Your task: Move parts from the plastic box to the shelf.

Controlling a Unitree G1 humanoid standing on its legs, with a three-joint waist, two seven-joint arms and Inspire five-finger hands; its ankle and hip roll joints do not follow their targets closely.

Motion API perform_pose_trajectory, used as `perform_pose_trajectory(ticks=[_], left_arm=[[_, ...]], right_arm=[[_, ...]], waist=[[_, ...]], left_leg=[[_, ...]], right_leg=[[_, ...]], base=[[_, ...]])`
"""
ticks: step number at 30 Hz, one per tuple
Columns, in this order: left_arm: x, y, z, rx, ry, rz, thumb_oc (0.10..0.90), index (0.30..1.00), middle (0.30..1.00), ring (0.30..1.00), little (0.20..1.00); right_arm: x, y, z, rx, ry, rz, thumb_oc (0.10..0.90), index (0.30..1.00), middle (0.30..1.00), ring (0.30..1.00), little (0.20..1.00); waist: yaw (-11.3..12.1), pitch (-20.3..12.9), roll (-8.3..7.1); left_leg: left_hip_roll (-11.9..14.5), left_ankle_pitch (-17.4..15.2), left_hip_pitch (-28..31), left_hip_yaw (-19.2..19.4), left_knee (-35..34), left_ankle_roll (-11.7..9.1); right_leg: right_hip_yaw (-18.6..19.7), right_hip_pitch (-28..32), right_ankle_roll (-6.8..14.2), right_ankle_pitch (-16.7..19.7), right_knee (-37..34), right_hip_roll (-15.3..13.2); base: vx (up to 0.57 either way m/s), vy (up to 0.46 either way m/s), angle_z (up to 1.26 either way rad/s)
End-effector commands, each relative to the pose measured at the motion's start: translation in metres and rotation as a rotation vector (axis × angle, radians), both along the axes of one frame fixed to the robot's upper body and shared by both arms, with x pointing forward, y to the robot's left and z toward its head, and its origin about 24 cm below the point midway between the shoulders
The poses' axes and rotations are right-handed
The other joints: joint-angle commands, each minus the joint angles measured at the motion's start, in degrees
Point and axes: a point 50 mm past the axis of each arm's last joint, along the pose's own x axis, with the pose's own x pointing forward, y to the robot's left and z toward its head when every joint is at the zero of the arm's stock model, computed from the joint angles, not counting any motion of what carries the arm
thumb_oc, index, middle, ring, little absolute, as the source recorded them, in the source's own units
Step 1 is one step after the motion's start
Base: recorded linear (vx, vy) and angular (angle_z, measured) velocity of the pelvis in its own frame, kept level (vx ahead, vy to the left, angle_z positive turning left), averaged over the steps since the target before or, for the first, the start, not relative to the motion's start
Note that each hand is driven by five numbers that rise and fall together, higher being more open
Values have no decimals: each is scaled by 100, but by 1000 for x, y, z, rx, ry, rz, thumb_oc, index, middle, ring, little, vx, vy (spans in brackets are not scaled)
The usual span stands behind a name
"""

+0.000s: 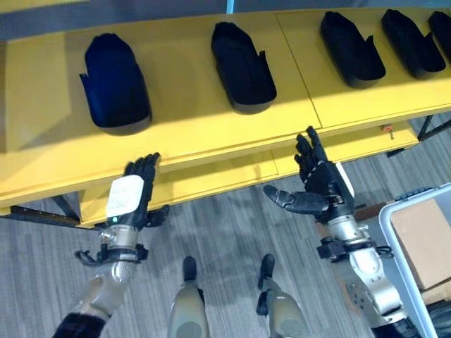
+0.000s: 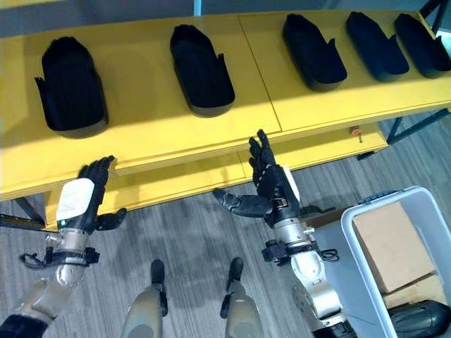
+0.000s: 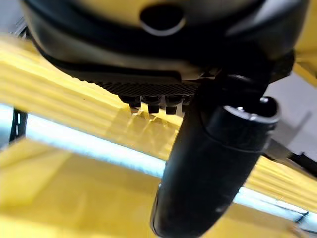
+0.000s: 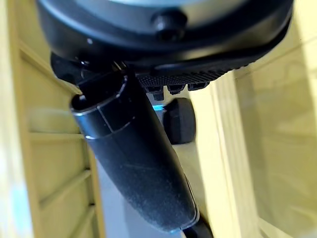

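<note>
Several black moulded parts lie in a row on the yellow shelf (image 1: 183, 105): one at the left (image 1: 116, 84), one in the middle (image 1: 243, 67), more to the right (image 1: 351, 49). My left hand (image 1: 130, 193) hangs open just below the shelf's front edge, fingers straight and holding nothing. My right hand (image 1: 320, 179) is open too, palm toward the left, fingertips near the shelf edge, thumb spread. The plastic box (image 2: 352, 232) stands at the lower right, with another black part (image 2: 423, 320) in its near corner. Both wrist views show a straight thumb (image 3: 213, 163) (image 4: 133, 158) against yellow shelf boards.
Cardboard boxes (image 2: 391, 246) lie inside the plastic box. A lower yellow board (image 1: 211, 179) runs under the shelf's front edge, behind both hands. Grey plank floor (image 1: 225, 225) stretches below. Bare shelf surface lies between the left and middle parts.
</note>
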Motion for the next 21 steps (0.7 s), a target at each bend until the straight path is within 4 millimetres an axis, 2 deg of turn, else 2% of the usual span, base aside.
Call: perform_pose_trajectory(ticks=[1,2,3,5,7,8,9,13,15,17,19,21], left_arm=[[-14,-17,-15,-229,97,-106,900,1000,1000,1000,1000],[-22,-25,-16,-402,112,-124,900,1000,1000,1000,1000],[-22,-25,-16,-403,113,-124,900,1000,1000,1000,1000],[-28,-41,-22,-901,148,-127,900,1000,1000,1000,1000],[-28,-45,-23,-961,152,-135,900,1000,1000,1000,1000],[-27,-54,-16,-1039,147,-192,900,1000,1000,1000,1000],[-27,-54,-16,-1039,147,-192,900,1000,1000,1000,1000],[-26,-57,-12,-1092,136,-210,900,1000,1000,1000,1000],[-26,-58,-11,-1106,132,-215,900,1000,1000,1000,1000],[-25,-62,-9,-1162,126,-228,900,1000,1000,1000,1000],[-24,-63,-6,-1159,112,-243,900,1000,1000,1000,1000],[-23,-64,-3,-1163,102,-254,900,1000,1000,1000,1000]], right_arm=[[-16,-6,49,-18,-283,6,900,1000,1000,1000,1000],[-18,-10,45,-23,-260,-2,900,1000,1000,1000,1000],[-18,-10,45,-23,-259,-1,900,1000,1000,1000,1000],[-18,-9,37,-30,-218,4,900,1000,1000,1000,1000],[-18,-8,35,-34,-211,8,900,1000,1000,1000,1000],[-18,-8,33,-51,-201,20,900,1000,1000,1000,1000],[-18,-8,33,-51,-201,20,900,1000,1000,1000,1000],[-18,-10,36,-70,-213,18,900,1000,1000,1000,1000],[-18,-10,37,-72,-218,20,900,1000,1000,1000,1000],[-17,-9,40,-77,-228,26,900,1000,1000,1000,1000],[-14,-9,41,-86,-231,28,900,1000,1000,1000,1000],[-12,-8,40,-84,-227,36,900,1000,1000,1000,1000]], waist=[[-84,-823,33],[-110,-942,121],[-114,-955,124],[-176,-1175,305],[-192,-1249,352],[-256,-1401,450],[-251,-1401,458],[-308,-1519,566],[-314,-1544,571],[-314,-1609,565],[-231,-1591,548],[-129,-1574,507]], left_leg=[[-10,51,-29,58,-260,329],[45,124,124,70,-420,299],[46,160,116,69,-446,301],[232,337,400,108,-678,241],[304,391,428,132,-722,227],[532,541,560,152,-799,147],[544,547,568,157,-811,139],[875,835,639,121,-912,17],[953,923,636,104,-927,-9],[1144,1113,641,71,-932,-47],[1115,1268,649,-206,-871,-18],[851,1348,437,-729,-690,92]], right_leg=[[-8,-25,190,-718,719,-237],[-39,67,171,-824,747,-166],[-42,56,164,-796,729,-160],[23,125,81,-1020,881,49],[71,96,55,-1056,909,119],[187,94,-56,-1262,1076,360],[192,87,-64,-1271,1091,371],[322,14,-276,-1532,1350,738],[349,-10,-324,-1557,1378,828],[437,9,-457,-1582,1312,1050],[547,132,-517,-1575,1162,1159],[657,225,-594,-1482,935,1207]], base=[[56,-75,-6],[44,-72,-7],[25,-101,-9],[12,-137,-7],[0,-164,-25],[-4,-215,-31],[-2,-242,-23],[-24,-216,-21],[-25,-222,-20],[-15,-332,-14],[0,-260,-16],[-23,-206,-52]])
